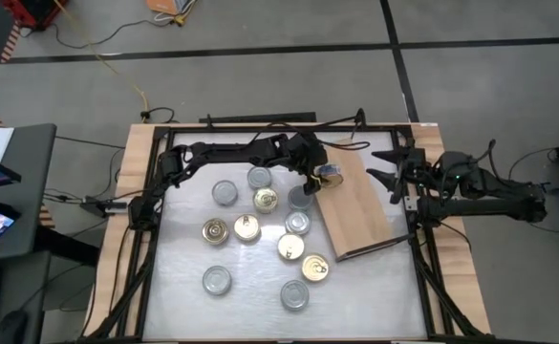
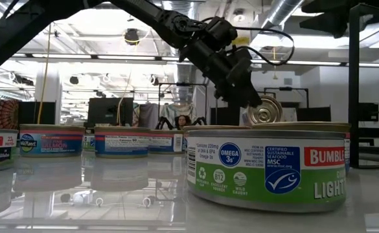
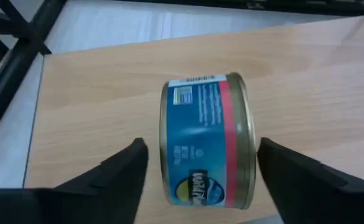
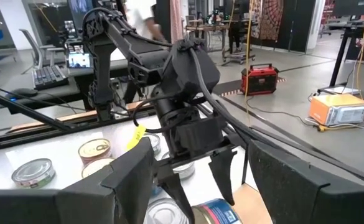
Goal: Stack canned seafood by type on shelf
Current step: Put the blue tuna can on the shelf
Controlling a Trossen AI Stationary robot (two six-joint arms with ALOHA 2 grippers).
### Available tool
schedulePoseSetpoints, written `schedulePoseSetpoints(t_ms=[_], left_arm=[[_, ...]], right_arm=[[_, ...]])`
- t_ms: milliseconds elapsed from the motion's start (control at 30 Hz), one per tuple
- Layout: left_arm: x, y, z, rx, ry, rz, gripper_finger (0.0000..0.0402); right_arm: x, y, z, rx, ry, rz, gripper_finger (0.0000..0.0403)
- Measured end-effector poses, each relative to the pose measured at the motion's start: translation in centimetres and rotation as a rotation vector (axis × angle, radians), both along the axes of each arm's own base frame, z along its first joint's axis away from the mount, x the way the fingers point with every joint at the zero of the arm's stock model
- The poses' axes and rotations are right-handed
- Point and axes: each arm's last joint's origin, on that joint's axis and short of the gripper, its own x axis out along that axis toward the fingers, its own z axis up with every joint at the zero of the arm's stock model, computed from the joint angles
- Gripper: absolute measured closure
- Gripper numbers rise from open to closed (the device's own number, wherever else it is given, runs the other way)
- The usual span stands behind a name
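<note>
I have the left gripper (image 1: 323, 176) over the near corner of the wooden board (image 1: 360, 205), and from its wrist view a blue-and-red tin (image 3: 208, 140) sits between the two dark fingers (image 3: 116, 171) with open gaps on both sides, so I judge the hand is closing around it and not yet squeezing. The tin is turned on its edge, label facing up and gold lid (image 2: 265, 110) turned sideways in the low view, which is not how I want it to rest. I can't tell whether it touches the board or hangs just above it. To finish this placement well, I would close gently on the tin's flat faces, rotate the wrist until the lid faces up, then lower until the base sits flat on the wood before letting go, since a tin left on its rim will likely roll off toward the white table (image 1: 183, 277). About ten other tins (image 1: 247, 229) lie scattered there, gold lids and silver lids mixed, none on the board yet, so I judge the sorting has barely begun. The right gripper (image 1: 382, 164) waits with fingers spread at the board's far side.
</note>
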Motion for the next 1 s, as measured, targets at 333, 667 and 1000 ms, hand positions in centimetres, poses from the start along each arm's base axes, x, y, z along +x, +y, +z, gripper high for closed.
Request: schedulePoseSetpoints(t_ms=[333,667,1000], left_arm=[[-0.5,1.4,0.1,-0.238,-0.03,0.013,0.0205],[-2.0,5.4,0.1,-0.511,-0.048,0.118,0.0205],[-1.7,5.0,0.1,-0.523,-0.056,0.21,0.0162]], right_arm=[[-0.2,0.0,-0.1,0.001,0.01,0.0,0.012],[-1.3,0.2,0.1,-0.002,-0.035,0.017,0.012],[-1.3,0.2,0.2,-0.002,-0.039,0.029,0.012]])
